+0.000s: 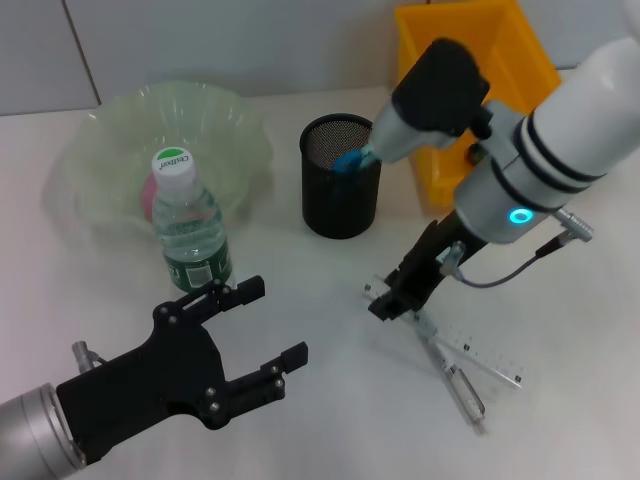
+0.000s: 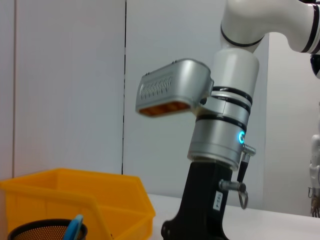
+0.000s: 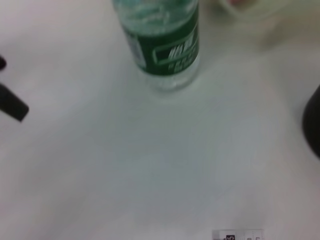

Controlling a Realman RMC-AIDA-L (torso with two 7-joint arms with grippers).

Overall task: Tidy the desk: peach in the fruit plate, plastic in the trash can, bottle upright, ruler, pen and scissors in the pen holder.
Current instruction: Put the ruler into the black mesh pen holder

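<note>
Bottle [image 1: 190, 225] upright, peach [image 1: 150, 195] in fruit plate [image 1: 230, 120], scissors [image 1: 352, 160] in pen holder [image 1: 341, 195]; ruler [image 1: 480, 355] held in the right gripper, pen [image 1: 455, 378] left on the tabletop [image 1: 340, 420] beneath it; left gripper [image 1: 262, 322] fingers wide

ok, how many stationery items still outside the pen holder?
2: the ruler, held by the right tool, and the pen, on the desk under it. The scissors are already in the pen holder.

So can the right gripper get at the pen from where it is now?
No. The right gripper is low over the desk right by the pen, which lies crossed with the ruler; but it is already holding the ruler and would have to let go of it first.
</note>
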